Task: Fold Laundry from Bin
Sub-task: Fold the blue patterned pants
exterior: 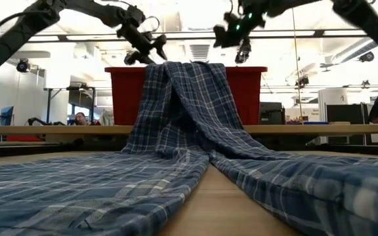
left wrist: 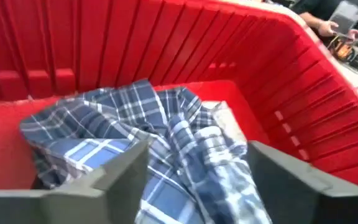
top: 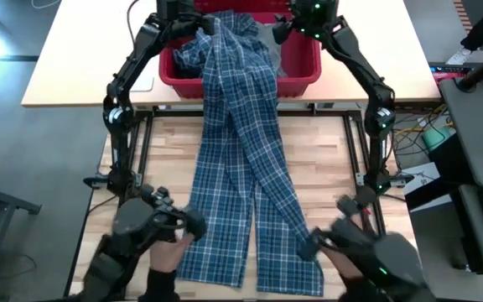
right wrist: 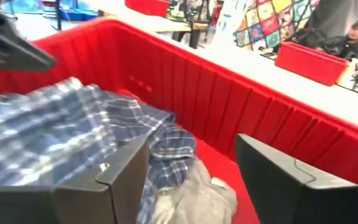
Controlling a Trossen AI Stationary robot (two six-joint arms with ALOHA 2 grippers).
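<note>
The laundry on show is a blue-and-white plaid garment point(top: 241, 168). Its upper part lies bunched in the red bin point(top: 304, 75) at the far edge. It hangs over the bin's near rim point(exterior: 248, 71), and two long panels lie spread on the wooden table point(top: 166, 168). A light grey garment point(right wrist: 197, 199) lies in the bin beside it. My left gripper point(left wrist: 199, 149) hovers open above the plaid heap point(left wrist: 135, 124) at the bin's left. My right gripper point(right wrist: 191, 143) hovers open over the bin's right part, above the plaid cloth point(right wrist: 55, 130) and the grey garment.
The bin stands on a paler table point(top: 74, 59) behind the wooden one, with a gap and metal frame between them. Both arm bases stand at the left and right sides of the wooden table. Another red tub point(right wrist: 309, 62) and people show in the room beyond.
</note>
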